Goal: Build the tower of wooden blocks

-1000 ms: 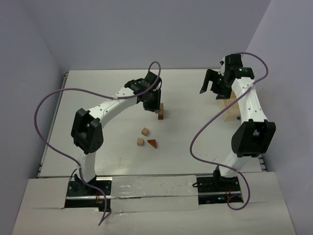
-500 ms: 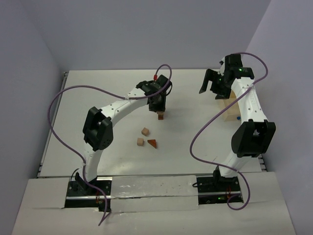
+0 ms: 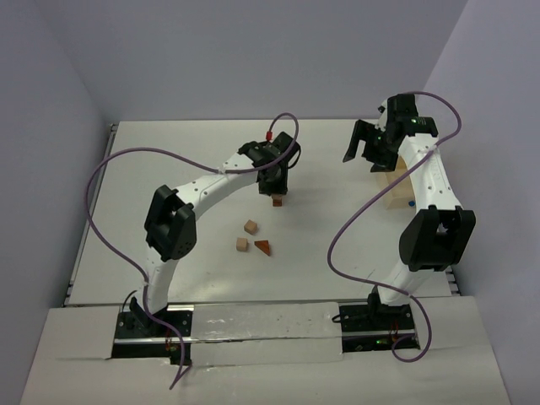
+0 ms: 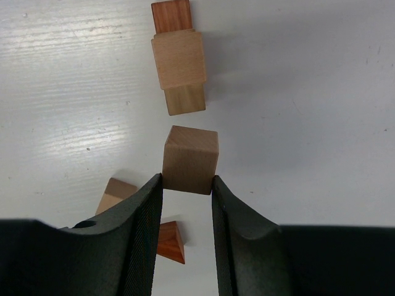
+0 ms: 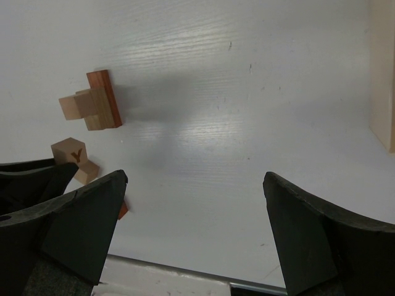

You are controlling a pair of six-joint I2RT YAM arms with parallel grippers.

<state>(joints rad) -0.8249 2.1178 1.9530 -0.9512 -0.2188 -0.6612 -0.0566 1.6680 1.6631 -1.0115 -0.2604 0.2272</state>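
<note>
My left gripper (image 4: 187, 179) is shut on a tan cube (image 4: 190, 157), held by its near end above the table. Just beyond the cube stands the tower (image 4: 179, 58), tan cubes over a reddish-brown one, seen from above. In the top view the left gripper (image 3: 276, 184) hangs over the tower (image 3: 277, 202), whose base alone shows. Two loose tan cubes (image 3: 251, 226) (image 3: 243, 245) and a reddish-brown wedge (image 3: 263, 246) lie nearer the arms. My right gripper (image 3: 363, 156) is open and empty at the back right, well away from the tower (image 5: 92, 106).
A large pale wooden box (image 3: 396, 187) stands under the right arm; its edge shows in the right wrist view (image 5: 382, 74). Purple cables loop over both arms. The table's near edge (image 5: 185, 274) runs below the right gripper (image 5: 194, 179).
The left arm has swung right with the tan cube and turned its wrist; its gripper now covers the tower's top. The right arm has not moved.
</note>
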